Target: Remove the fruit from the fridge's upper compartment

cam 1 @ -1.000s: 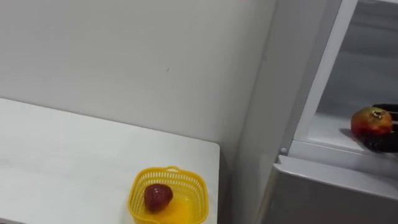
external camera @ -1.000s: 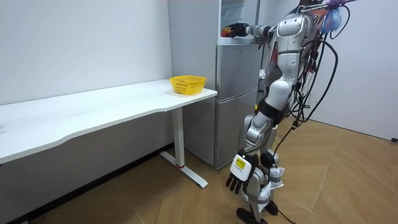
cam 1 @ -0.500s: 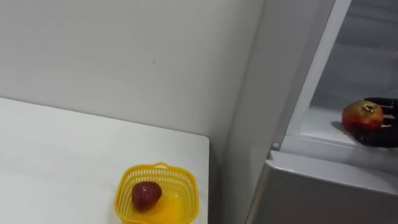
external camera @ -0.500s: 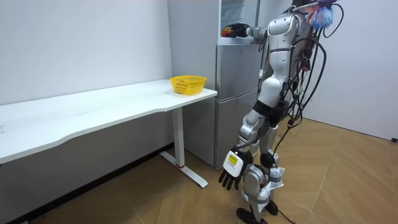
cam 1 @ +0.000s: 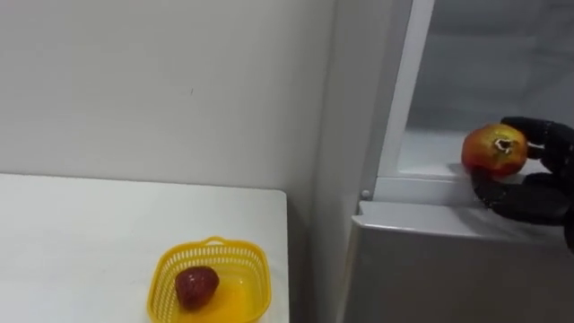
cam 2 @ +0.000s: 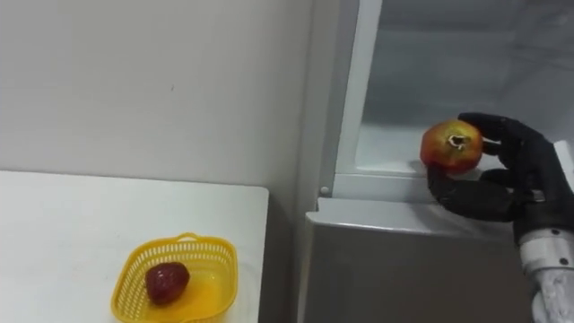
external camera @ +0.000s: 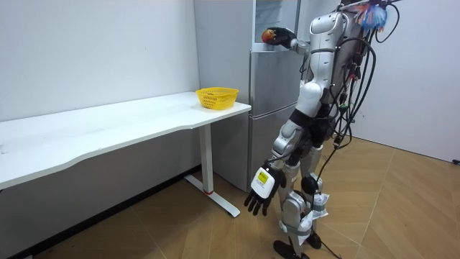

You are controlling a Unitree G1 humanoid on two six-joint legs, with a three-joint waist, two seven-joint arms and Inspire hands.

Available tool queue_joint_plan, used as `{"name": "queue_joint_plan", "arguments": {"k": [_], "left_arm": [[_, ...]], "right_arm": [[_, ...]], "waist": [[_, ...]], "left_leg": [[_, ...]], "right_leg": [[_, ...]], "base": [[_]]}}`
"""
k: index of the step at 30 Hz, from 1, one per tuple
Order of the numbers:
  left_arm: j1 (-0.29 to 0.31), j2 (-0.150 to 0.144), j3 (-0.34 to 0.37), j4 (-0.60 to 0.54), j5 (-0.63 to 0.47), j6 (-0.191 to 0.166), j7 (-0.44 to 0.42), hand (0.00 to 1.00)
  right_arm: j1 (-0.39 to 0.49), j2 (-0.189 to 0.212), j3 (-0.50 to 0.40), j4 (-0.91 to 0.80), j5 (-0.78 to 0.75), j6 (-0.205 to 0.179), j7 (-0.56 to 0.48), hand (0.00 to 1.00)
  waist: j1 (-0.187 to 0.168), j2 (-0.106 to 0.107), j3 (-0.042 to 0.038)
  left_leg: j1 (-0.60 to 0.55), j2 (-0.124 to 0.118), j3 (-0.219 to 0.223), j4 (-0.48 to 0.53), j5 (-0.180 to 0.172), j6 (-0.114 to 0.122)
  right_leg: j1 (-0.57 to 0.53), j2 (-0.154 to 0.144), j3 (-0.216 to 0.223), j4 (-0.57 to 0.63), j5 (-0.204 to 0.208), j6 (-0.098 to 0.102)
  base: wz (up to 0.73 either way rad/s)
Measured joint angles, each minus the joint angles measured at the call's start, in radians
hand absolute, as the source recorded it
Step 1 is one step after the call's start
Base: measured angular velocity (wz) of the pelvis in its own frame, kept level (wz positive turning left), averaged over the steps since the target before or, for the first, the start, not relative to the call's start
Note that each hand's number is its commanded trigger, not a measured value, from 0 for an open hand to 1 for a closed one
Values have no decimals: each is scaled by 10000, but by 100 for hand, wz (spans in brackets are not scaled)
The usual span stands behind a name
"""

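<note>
— Has it got a grip?

— Yes: the fingers [cam 2: 507,139] of the right hand [cam 2: 493,196] are curled round the pomegranate [cam 2: 451,146], right at the sill of the upper fridge [cam 2: 386,186].

— Nearly done, then?

— The grasp is made. I'd guess what's left is carrying it to the yellow basket [cam 2: 220,260] on the surface [cam 2: 72,233]. The left hand [external camera: 260,193] hangs slack by its knee.

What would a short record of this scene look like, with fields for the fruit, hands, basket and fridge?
held item: red-yellow fruit, at the front edge of the fridge's open upper compartment
right hand: curled round the red-yellow fruit
left hand: hanging low, fingers relaxed
basket: yellow, on the white table, holding a dark red fruit
</note>
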State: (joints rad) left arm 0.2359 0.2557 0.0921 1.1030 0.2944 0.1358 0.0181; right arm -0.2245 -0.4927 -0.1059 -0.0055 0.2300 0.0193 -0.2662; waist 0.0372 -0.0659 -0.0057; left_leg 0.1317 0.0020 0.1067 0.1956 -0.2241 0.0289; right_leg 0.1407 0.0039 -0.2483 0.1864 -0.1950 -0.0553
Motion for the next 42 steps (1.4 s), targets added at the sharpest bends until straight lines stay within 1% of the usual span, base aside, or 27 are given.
{"name": "queue_joint_plan", "arguments": {"k": [1,2,3,5,9,10,11,12,14,18,20,23,25,28,30,31,33,34,35,37,40,42], "left_arm": [[14,-36,-1,0,-23,0,-1,0],[30,-89,-8,-3,-82,-1,-1,0],[21,-99,-93,-18,-83,-15,2,0],[18,-101,-215,-40,-83,-81,-1,0],[-24,-115,-382,-48,-84,-156,5,0],[-35,-121,-386,-41,-87,-157,7,0],[-71,-126,-393,-32,-93,-198,25,0],[-110,-138,-400,1,-89,-285,114,0],[-114,-140,-476,96,-106,-439,258,0],[-171,-145,-593,265,-227,-607,360,0],[-174,-145,-594,275,-214,-637,368,0],[-189,-149,-593,294,-190,-732,372,0],[-243,-161,-596,325,-191,-733,372,0],[-446,-163,-738,621,-193,-761,381,0],[-505,-214,-905,668,-200,-782,396,0],[-517,-228,-969,669,-196,-791,400,0],[-639,-314,-1081,668,-188,-833,396,0],[-675,-333,-1088,688,-187,-859,392,0],[-709,-351,-1105,812,-188,-957,390,0],[-878,-344,-1278,973,-229,-988,391,0],[-881,-320,-1520,999,-256,-988,378,0],[-869,-284,-1684,1015,-250,-987,341,0]], "right_arm": [[92,73,-1,-118,-2,-1,-87,100],[250,142,3,-222,-14,0,-208,100],[441,151,2,-267,-10,0,-342,100],[713,200,6,-542,-246,39,-562,100],[1559,379,102,-2103,-1249,23,-708,100],[1561,432,133,-2212,-1441,17,-777,100],[1561,568,185,-2452,-1852,4,-961,100],[1561,683,255,-2626,-2140,-119,-1150,100],[1563,784,363,-2902,-2571,-236,-1391,100],[1563,1072,421,-3265,-3253,-677,-1737,100],[1562,1080,442,-3300,-3453,-865,-1814,100],[1567,1085,532,-3542,-4322,-897,-1896,100],[1567,1083,622,-3799,-4821,-965,-1896,100],[1567,1083,1042,-4324,-5139,-987,-1862,100],[1565,1089,1540,-4637,-5144,-1188,-1598,100],[1565,1091,1660,-4704,-5144,-1213,-1513,100],[1545,1095,1905,-4873,-5186,-1359,-1163,100],[1523,1103,1977,-4889,-5231,-1360,-1128,100],[1452,1106,2127,-4895,-5562,-1359,-1034,100],[1292,1110,2449,-4901,-5956,-1359,-946,100],[1052,1103,2836,-4898,-6365,-1397,-878,100],[931,1098,3185,-4786,-6446,-1417,-870,100]], "waist": [[-12,26,17],[-53,5,6],[-78,38,28],[-76,48,28],[-78,158,-13],[-77,184,-23],[-76,234,-21],[-61,271,-22],[-62,309,-23],[-60,283,0],[-39,264,13],[-18,213,40],[-21,205,34],[-11,198,33],[19,201,34],[29,203,35],[204,213,41],[256,206,36],[349,192,31],[468,176,21],[577,94,30],[757,9,36]], "left_leg": [[-7,-4,2,8,-1,3],[-11,-10,2,32,-9,16],[-10,-10,7,38,-13,21],[-38,-6,42,76,-15,25],[-153,3,71,84,-13,26],[-145,5,80,85,-12,26],[-142,7,108,80,-10,25],[-143,9,132,72,-9,25],[-143,8,135,67,-9,25],[-149,5,147,69,-10,25],[-164,4,156,48,-11,25],[-191,3,157,7,-11,25],[-250,3,159,9,-10,25],[-308,5,161,28,-10,25],[-308,6,170,17,-10,25],[-307,6,173,16,-10,25],[-327,8,204,4,-11,25],[-328,9,211,-2,-11,25],[-338,10,198,-4,-10,25],[-339,12,169,-2,-10,25],[-336,5,122,17,-10,25],[-327,7,122,52,-10,25]], "right_leg": [[-4,-2,17,-2,1,-1],[-6,-8,27,0,1,0],[-27,-13,49,-11,0,2],[-104,-13,88,-10,-2,4],[-196,2,110,29,27,-2],[-201,2,119,34,28,-3],[-211,3,126,39,28,-4],[-218,4,128,32,28,-4],[-225,3,121,8,28,-3],[-248,2,122,-23,24,2],[-293,0,127,-21,20,8],[-343,2,137,-1,18,9],[-345,5,140,4,19,8],[-375,14,149,-6,21,6],[-392,35,214,-6,21,6],[-396,42,238,-7,21,6],[-434,45,263,-8,21,6],[-438,45,266,-6,21,6],[-440,45,257,-3,21,6],[-442,45,254,-5,21,6],[-425,33,212,-2,21,6],[-407,22,190,12,21,6]], "base": [[-9],[0],[0],[-5],[-2],[-5],[-3],[0],[0],[0],[0],[0],[0],[0],[0],[-4],[-4],[0],[0],[0],[4],[0]]}}
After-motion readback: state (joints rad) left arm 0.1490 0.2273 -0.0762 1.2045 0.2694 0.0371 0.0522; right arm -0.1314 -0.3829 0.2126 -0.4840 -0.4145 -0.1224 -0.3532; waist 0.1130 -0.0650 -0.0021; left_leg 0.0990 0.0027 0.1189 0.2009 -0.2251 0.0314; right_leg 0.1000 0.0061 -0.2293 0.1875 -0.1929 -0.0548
